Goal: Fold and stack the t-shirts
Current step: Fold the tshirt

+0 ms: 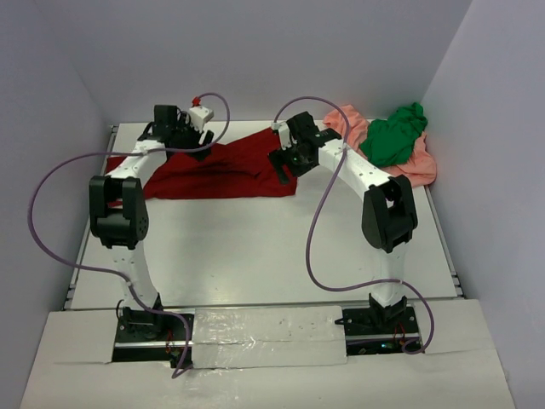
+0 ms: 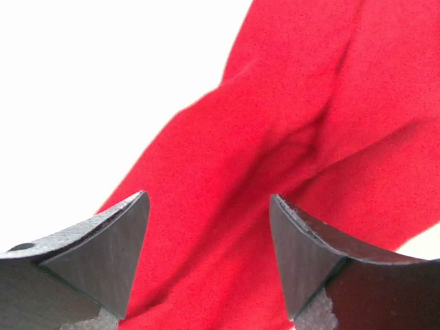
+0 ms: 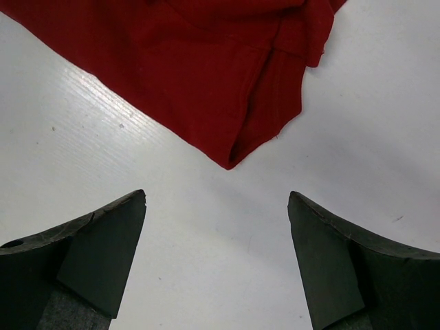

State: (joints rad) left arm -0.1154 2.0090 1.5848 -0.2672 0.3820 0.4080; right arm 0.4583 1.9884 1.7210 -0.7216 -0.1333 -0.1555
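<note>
The dark red t-shirt (image 1: 230, 166) lies spread along the back of the table (image 1: 255, 247). Its cloth (image 2: 289, 124) fills the left wrist view under my left gripper (image 2: 209, 194), whose jaws stand apart over it with nothing pinched. In the top view the left gripper (image 1: 197, 141) hovers at the shirt's back left part. My right gripper (image 1: 285, 170) is at the shirt's right end, open over bare table (image 3: 206, 261), and the shirt's corner (image 3: 230, 148) lies just ahead of the right gripper (image 3: 217, 194). The green t-shirt (image 1: 393, 135) lies bunched on the salmon-pink t-shirt (image 1: 419, 169) at the back right.
Purple cables (image 1: 51, 204) loop from both arms over the table sides. Grey walls close in the table on the left, back and right. A taped white sheet (image 1: 268, 336) lies between the arm bases at the near edge.
</note>
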